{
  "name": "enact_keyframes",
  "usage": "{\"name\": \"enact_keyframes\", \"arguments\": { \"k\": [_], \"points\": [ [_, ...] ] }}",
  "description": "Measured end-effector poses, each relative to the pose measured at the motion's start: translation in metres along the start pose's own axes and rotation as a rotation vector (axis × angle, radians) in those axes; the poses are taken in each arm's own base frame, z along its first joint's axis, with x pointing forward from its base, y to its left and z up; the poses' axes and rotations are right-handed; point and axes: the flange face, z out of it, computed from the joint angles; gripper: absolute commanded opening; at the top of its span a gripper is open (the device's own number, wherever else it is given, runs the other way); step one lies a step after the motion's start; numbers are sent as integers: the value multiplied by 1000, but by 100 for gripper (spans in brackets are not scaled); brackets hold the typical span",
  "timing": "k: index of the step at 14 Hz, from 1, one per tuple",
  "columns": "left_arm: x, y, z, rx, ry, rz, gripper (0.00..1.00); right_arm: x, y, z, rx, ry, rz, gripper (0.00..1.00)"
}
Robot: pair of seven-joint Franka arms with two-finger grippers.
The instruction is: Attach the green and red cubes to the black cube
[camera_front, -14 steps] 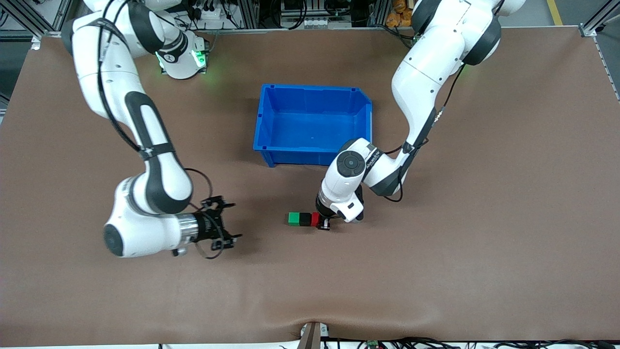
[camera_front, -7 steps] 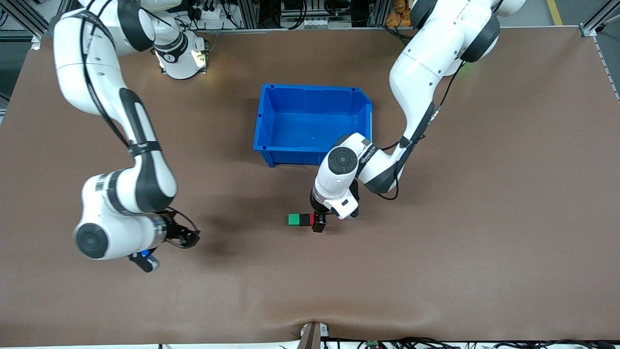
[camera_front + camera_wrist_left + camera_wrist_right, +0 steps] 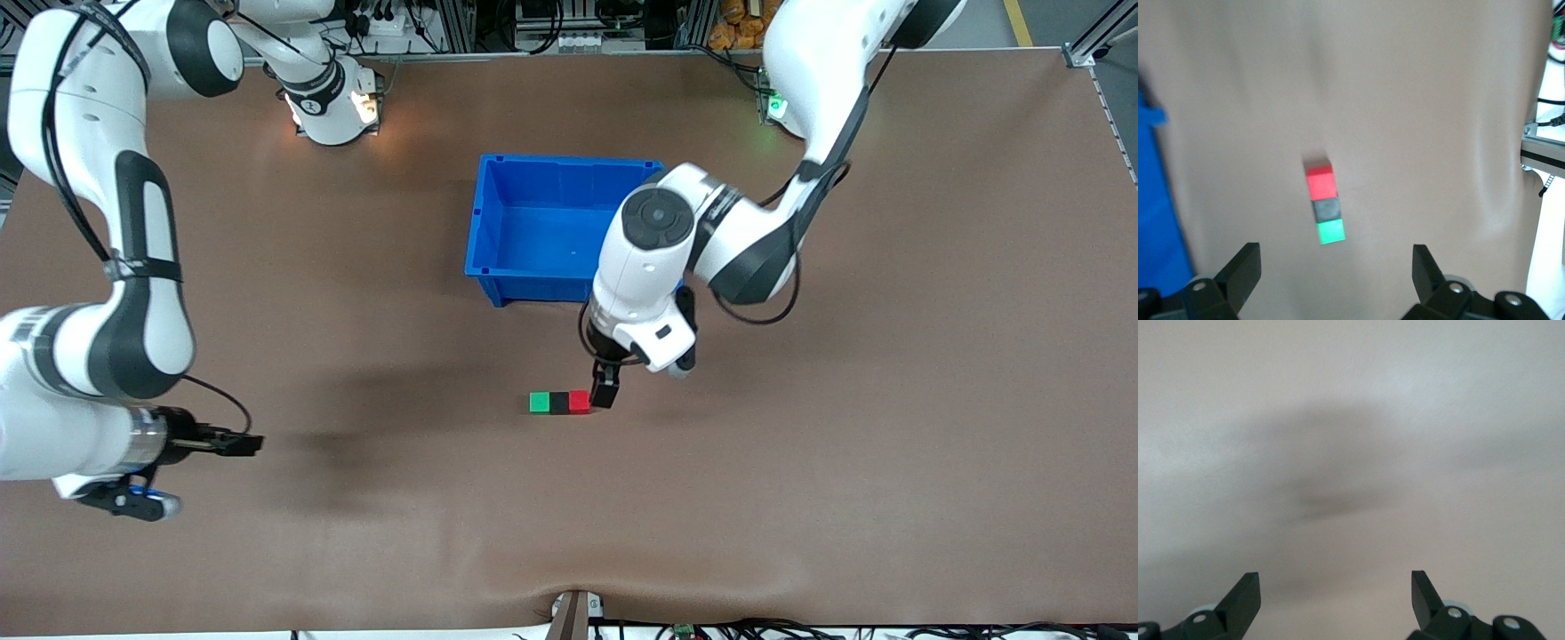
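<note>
Green cube (image 3: 539, 403), black cube (image 3: 558, 403) and red cube (image 3: 579, 402) are sitting joined in a row near the blue bin (image 3: 498, 267), so attaching looks done. Left gripper (image 3: 606, 389) is hovering open above the red end; right gripper (image 3: 233, 442) is waiting open toward its table end. Both wrist views are showing empty fingers.

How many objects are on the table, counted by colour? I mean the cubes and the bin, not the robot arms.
Green cube: 1
Black cube: 1
Red cube: 1
Blue bin: 1
Total: 4
</note>
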Motion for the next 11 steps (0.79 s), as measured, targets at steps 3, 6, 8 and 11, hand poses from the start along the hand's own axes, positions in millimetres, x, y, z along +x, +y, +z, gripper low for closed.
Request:
{"name": "enact_keyframes", "arguments": {
  "k": [3, 6, 8, 11],
  "points": [
    [21, -5, -50, 37, 42, 89, 100, -11, 15, -55, -9, 46, -4, 100],
    [36, -7, -100, 18, 48, 163, 100, -53, 19, -140, -12, 59, -26, 100],
    [49, -17, -136, 55, 73, 265, 100, -108, 16, -202, -19, 16, -58, 100],
    [72, -29, -195, 51, 89, 399, 100, -163, 19, -239, -19, 42, -62, 100]
  ]
}}
